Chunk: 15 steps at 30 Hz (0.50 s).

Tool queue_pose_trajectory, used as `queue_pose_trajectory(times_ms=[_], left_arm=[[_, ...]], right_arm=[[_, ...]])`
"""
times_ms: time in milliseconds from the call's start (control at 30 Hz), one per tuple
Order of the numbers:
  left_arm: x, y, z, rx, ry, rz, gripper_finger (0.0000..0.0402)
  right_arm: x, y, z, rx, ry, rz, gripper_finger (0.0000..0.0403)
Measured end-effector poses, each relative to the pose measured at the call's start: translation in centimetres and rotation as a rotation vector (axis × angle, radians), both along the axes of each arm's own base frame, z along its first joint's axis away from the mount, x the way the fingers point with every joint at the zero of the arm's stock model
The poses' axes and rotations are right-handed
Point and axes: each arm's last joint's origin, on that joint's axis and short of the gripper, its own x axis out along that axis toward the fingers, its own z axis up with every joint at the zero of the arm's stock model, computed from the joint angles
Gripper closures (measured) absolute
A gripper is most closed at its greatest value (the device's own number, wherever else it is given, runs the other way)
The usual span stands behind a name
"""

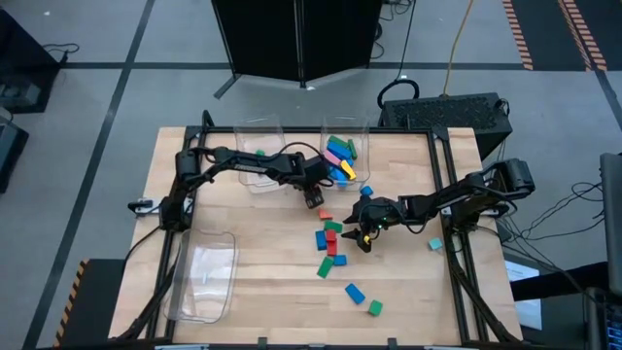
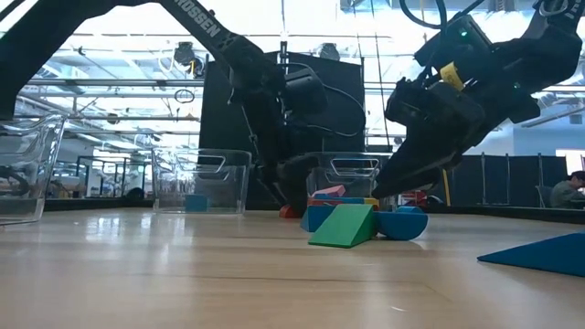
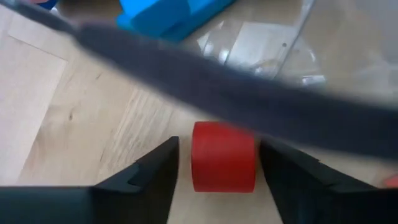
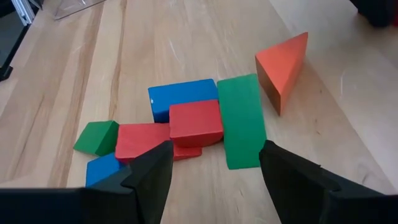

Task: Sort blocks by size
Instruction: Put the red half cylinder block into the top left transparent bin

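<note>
Now my left gripper [image 3: 214, 180] is low at the table's 12 o'clock, jaws spread either side of a small red block [image 3: 222, 157], not yet pinching. Right gripper [image 4: 214, 180] hangs spread above the central block cluster [image 1: 328, 243], waiting.

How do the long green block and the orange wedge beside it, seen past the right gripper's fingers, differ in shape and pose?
The long green block is a flat rectangular slab lying on its broad face; the orange wedge is triangular and rests on one side. The green block touches a red block in the cluster, while the orange wedge sits at the cluster's edge, touching no red block. Both lie on the wooden table, ahead of the open right gripper.
</note>
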Motion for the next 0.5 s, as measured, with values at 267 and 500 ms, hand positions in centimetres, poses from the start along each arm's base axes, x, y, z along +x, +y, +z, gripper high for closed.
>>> queue_pose_trajectory(times_ms=[267, 500], left_arm=[[0.1, -0.3, 0.1, 0.002, -0.002, -0.011, 0.0277], [0.5, -2.2, 0.1, 0.045, 0.017, -0.069, 0.0279]], right_arm=[[0.0, 0.0, 0.0, 0.007, 0.006, -0.005, 0.0170], [0.0, 0.0, 0.0, 0.009, 0.002, -0.006, 0.0170]])
